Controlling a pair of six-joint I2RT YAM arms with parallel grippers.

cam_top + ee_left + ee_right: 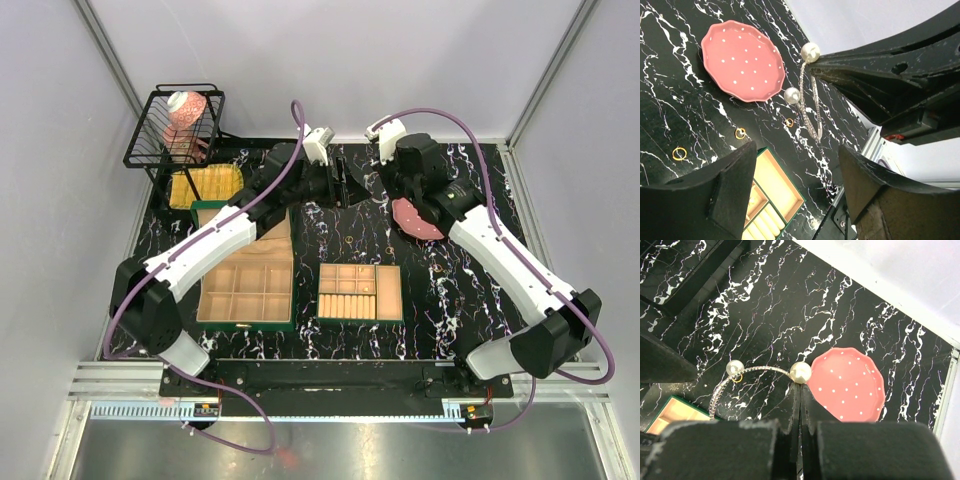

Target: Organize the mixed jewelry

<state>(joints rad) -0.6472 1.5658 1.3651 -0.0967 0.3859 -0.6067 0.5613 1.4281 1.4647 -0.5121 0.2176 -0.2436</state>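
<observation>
My right gripper (800,388) is shut on a thin silver bangle (755,369) just below one of its two pearl ends (801,372), holding it in the air above the marble table. In the left wrist view the same bangle (810,107) hangs ahead of my left gripper (797,185), which is open with nothing between its fingers (735,185). Small gold rings (679,153) (740,133) (789,122) lie loose on the table. The two grippers face each other at the table's far middle, left gripper (335,185) and right gripper (388,185).
A pink white-dotted plate (420,222) (742,60) (847,385) sits under the right arm. Two open green boxes with beige compartments (247,290) (360,292) stand near the front. A black wire basket (175,125) and a yellow tray (205,185) are at the back left.
</observation>
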